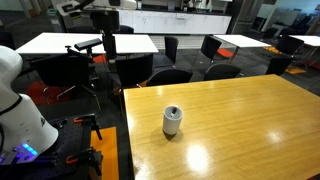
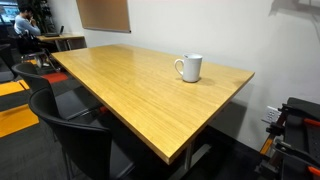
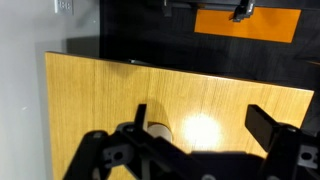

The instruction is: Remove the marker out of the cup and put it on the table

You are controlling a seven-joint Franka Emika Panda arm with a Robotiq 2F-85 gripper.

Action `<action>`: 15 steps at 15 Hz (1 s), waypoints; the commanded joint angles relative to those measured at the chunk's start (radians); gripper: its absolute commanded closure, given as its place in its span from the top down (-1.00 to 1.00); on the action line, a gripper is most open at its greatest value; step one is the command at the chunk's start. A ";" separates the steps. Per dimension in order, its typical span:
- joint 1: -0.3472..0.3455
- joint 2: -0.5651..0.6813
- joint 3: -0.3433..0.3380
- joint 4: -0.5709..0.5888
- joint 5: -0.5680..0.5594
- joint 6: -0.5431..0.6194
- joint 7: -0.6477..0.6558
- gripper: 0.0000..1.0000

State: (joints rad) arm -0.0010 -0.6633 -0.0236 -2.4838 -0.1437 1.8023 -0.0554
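The white-grey cup [image 1: 172, 122] stands upright on the honey-coloured wooden table [image 1: 240, 130]. It also shows in an exterior view [image 2: 189, 67] near the table's [image 2: 130, 85] far edge. In the wrist view only the cup's top [image 3: 157, 130] shows, beside the left finger and partly hidden by the gripper body. The marker cannot be made out; the cup's mouth is small and dark. My gripper [image 3: 200, 122] is open and empty, above the table [image 3: 100, 100], apart from the cup. It is out of frame in only one exterior view.
My white arm base [image 1: 18, 100] stands off the table's side. Black chairs [image 1: 170, 75] line the far edge, and more chairs [image 2: 70, 130] stand at another edge. White-topped tables [image 1: 80, 42] are behind. A bright glare spot [image 3: 202, 130] lies on the wood.
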 commanded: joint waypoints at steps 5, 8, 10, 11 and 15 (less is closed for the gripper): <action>0.002 0.079 -0.099 0.026 -0.095 0.207 -0.249 1.00; 0.011 0.130 -0.134 0.030 -0.082 0.283 -0.363 1.00; 0.018 0.168 -0.158 0.040 -0.078 0.302 -0.465 1.00; 0.021 0.188 -0.171 0.045 -0.078 0.305 -0.522 1.00; 0.020 0.248 -0.208 0.053 -0.069 0.332 -0.715 1.00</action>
State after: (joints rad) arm 0.0095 -0.4719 -0.2017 -2.4618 -0.2193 2.1083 -0.6466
